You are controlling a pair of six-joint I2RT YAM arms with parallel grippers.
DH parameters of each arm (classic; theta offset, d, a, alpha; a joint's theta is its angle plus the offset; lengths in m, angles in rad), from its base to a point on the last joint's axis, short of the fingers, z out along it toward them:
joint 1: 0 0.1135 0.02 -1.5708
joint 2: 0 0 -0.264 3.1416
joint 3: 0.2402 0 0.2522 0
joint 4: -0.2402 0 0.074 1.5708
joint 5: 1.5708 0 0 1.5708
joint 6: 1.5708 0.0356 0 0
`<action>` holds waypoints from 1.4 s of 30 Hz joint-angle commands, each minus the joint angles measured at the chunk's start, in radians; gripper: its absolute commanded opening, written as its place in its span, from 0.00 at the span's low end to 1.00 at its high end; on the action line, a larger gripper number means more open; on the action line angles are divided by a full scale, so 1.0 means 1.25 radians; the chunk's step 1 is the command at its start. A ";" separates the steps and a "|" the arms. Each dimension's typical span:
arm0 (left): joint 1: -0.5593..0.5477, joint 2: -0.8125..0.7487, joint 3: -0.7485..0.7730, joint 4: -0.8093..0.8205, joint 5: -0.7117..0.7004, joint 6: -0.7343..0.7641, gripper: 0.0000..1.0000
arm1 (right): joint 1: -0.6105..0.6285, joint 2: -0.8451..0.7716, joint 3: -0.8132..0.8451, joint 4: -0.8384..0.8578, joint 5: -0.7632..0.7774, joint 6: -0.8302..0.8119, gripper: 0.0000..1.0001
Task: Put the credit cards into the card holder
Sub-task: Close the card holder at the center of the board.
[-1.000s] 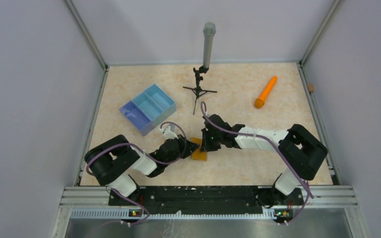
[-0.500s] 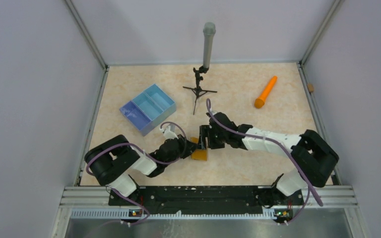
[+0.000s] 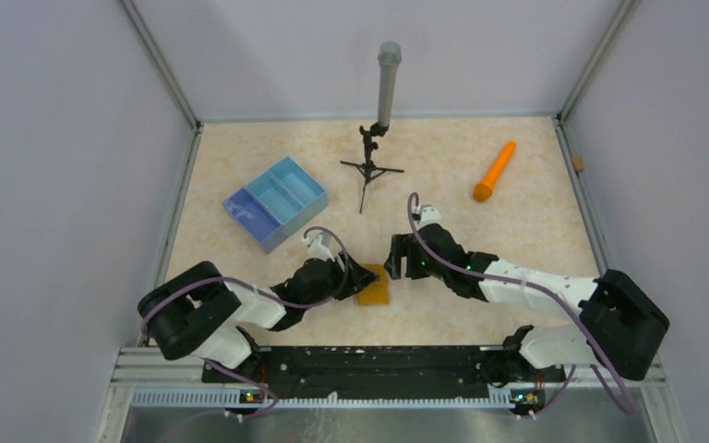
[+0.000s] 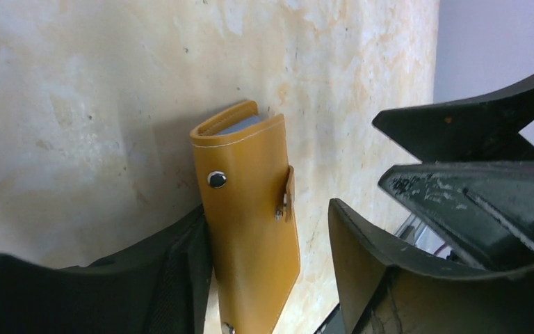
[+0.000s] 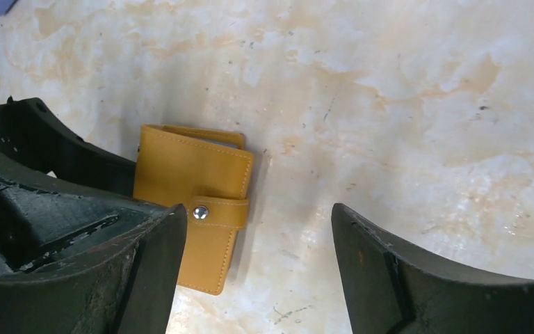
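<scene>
The card holder (image 3: 375, 288), a mustard-orange wallet, lies folded shut on the table with its snap tab (image 5: 217, 211) fastened. A grey-blue edge shows inside its fold (image 4: 240, 125). The credit cards themselves are hidden. My left gripper (image 3: 360, 276) is open around the card holder (image 4: 250, 209): one finger rests against its side, the other finger (image 4: 361, 243) stands apart from it. My right gripper (image 3: 395, 258) is open and holds nothing, hovering just right of the card holder (image 5: 191, 181), with the card holder's edge and bare table showing between its fingers (image 5: 257, 217).
A blue divided tray (image 3: 275, 201) sits at the back left. A black tripod (image 3: 369, 168) holding an upright grey tube (image 3: 387, 83) stands at the back centre. An orange cone-shaped stick (image 3: 495, 172) lies at the back right.
Both grippers have opened. The right gripper let go and drew back to the right of the card holder, which now lies flat. The left arm shifted slightly.
</scene>
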 commanded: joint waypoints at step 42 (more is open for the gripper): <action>-0.005 -0.212 -0.058 -0.536 -0.073 0.026 0.40 | 0.217 0.421 0.485 -0.468 0.232 0.096 0.19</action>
